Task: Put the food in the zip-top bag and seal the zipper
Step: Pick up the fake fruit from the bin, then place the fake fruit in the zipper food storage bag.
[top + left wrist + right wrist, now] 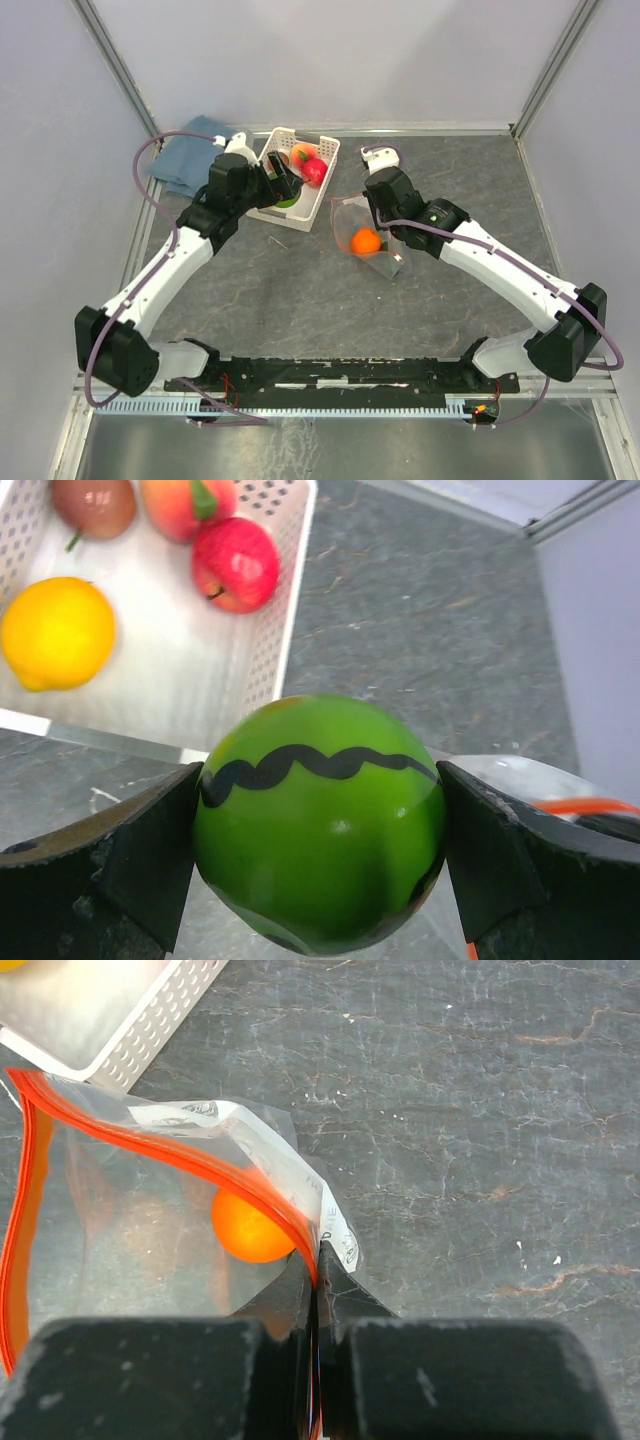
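My left gripper (pixel 320 832) is shut on a bright green toy fruit (pixel 320 810) with a black wavy line, held above the near edge of the white basket (pixel 272 650); in the top view it is at the basket's near side (pixel 284 192). A yellow fruit (pixel 57 632), a red one (pixel 235 563), a peach one (pixel 185 505) and a brown one (pixel 93 505) lie in the basket. My right gripper (pixel 318 1255) is shut on the orange-red zipper (pixel 180 1160) of the clear zip-top bag (pixel 130 1220), holding its mouth open. An orange fruit (pixel 245 1230) lies inside the bag (pixel 360 235).
The basket (pixel 283 133) stands at the back centre, left of the bag. A blue folded cloth (pixel 185 155) lies at the back left. Grey walls and metal posts enclose the table on three sides.
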